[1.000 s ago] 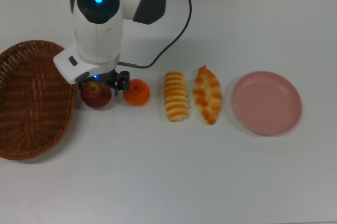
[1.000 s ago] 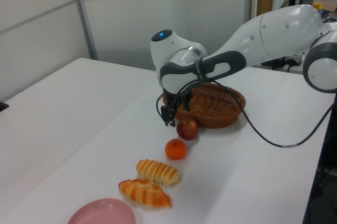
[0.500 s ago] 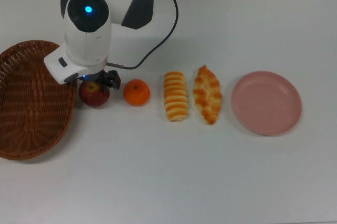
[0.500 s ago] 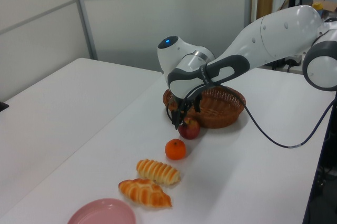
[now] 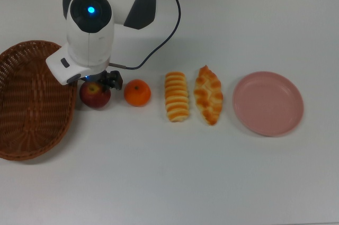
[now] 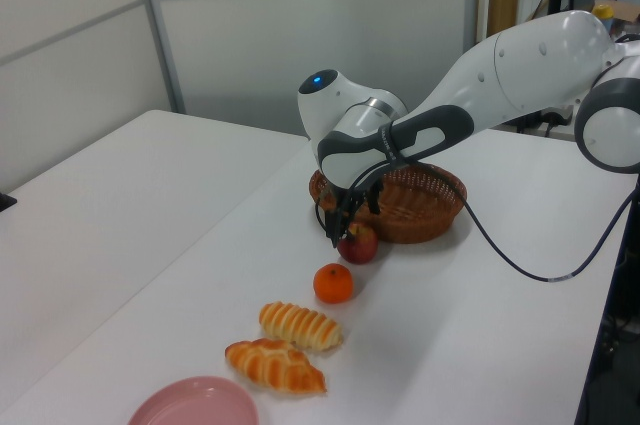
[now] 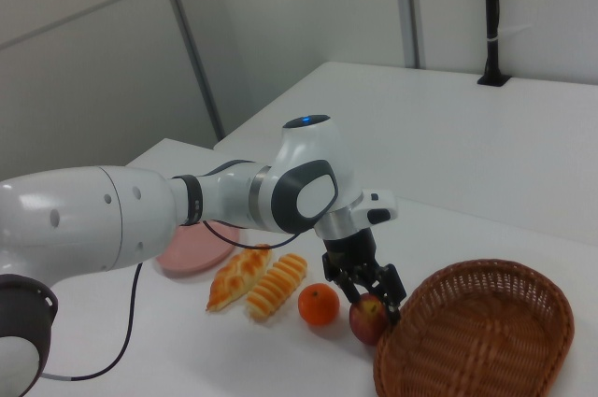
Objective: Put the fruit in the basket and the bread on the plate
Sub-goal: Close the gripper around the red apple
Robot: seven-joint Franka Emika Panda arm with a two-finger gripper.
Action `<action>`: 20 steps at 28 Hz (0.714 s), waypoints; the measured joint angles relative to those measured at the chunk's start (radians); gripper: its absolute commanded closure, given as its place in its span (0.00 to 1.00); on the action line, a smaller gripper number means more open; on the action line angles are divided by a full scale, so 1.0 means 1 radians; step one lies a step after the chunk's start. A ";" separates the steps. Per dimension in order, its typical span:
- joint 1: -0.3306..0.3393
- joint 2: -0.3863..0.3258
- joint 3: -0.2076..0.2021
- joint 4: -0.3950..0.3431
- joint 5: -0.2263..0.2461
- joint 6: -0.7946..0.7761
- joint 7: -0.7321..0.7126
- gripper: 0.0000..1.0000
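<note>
The fruit is a dark red apple [image 5: 95, 96] [image 7: 369, 320] and an orange tangerine [image 5: 137, 92] [image 7: 319, 304] to the top view's right of it. My gripper [image 5: 97, 83] [image 7: 372, 300] [image 6: 346, 228] is down over the apple and open, one finger on each side of it. The wicker basket [image 5: 32, 100] [image 7: 476, 341] lies just past the apple on the top view's left. The bread, a ridged loaf [image 5: 177, 97] and a braided pastry [image 5: 208, 95], lies side by side between the tangerine and the pink plate [image 5: 268, 103].
All of it lies in one row on a white table [image 5: 175, 177]. A black cable [image 5: 172, 26] loops from the upper part of the arm to its wrist by the gripper. In the left view the arm [image 6: 520, 55] reaches in over the basket [image 6: 405, 200].
Over the last second my gripper moved to the top view's left, from the gap between apple and tangerine to over the apple. It has barely shifted in the last half second.
</note>
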 measured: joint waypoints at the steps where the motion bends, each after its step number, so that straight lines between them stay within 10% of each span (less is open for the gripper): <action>1: 0.000 -0.001 0.000 0.000 0.000 0.000 0.000 0.00; 20: 0.007 -0.022 0.008 -0.018 0.004 0.000 0.002 0.00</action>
